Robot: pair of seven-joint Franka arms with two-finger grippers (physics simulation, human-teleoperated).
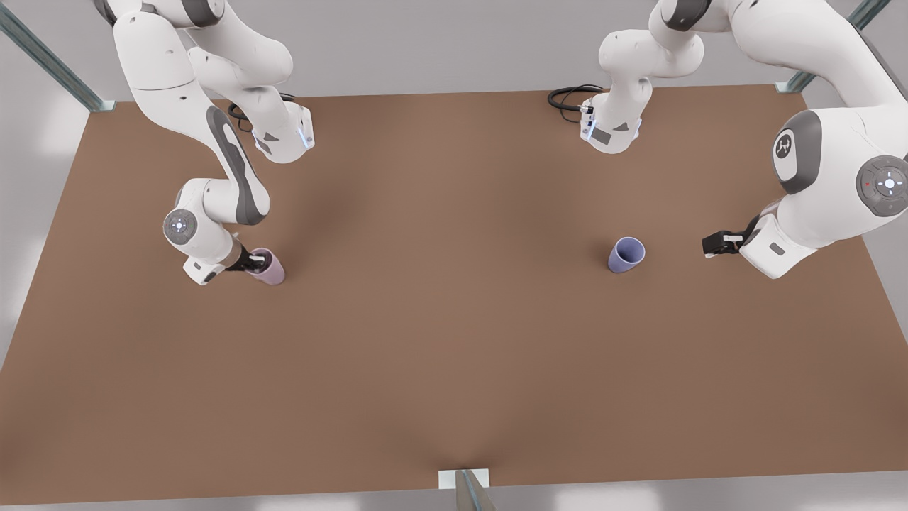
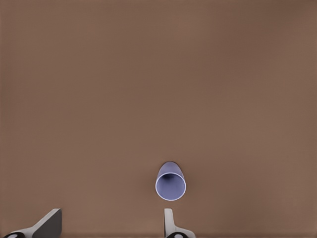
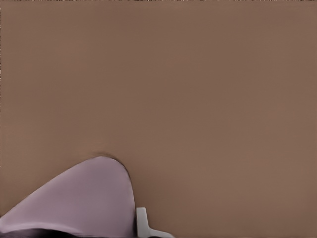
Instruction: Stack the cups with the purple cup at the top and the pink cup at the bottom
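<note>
Pink cup (image 1: 268, 267): stands on the brown table (image 1: 440, 341) toward the front view's left, with the right gripper (image 1: 254, 262) at its side, up near the rim. In the right wrist view its mauve wall (image 3: 84, 198) looms close, one pale fingertip (image 3: 142, 223) just beside it.

Purple cup (image 1: 626, 255): upright and alone toward the front view's right, well apart from the pink one. The left wrist view looks down into its open mouth (image 2: 171, 181).

Handling: both look like light, stiff, smooth tumblers, thin-walled and tapered. I'd guess a pinch across the upper wall holds best, since lower down the taper could let a cup slip. Nesting purple into pink should need it kept upright and centred.

Right gripper: fingers reach around the pink cup, but I cannot tell whether they are pressed tight onto it or merely flanking it.

Left gripper (image 1: 718, 243): near the purple cup on its side away from the pink one, not touching. Its fingers (image 2: 47, 224) stand spread wide, holding nothing, with the cup ahead of the gap.

Stage: as I judge it, stacking is not yet begun; both cups sit on the table.
</note>
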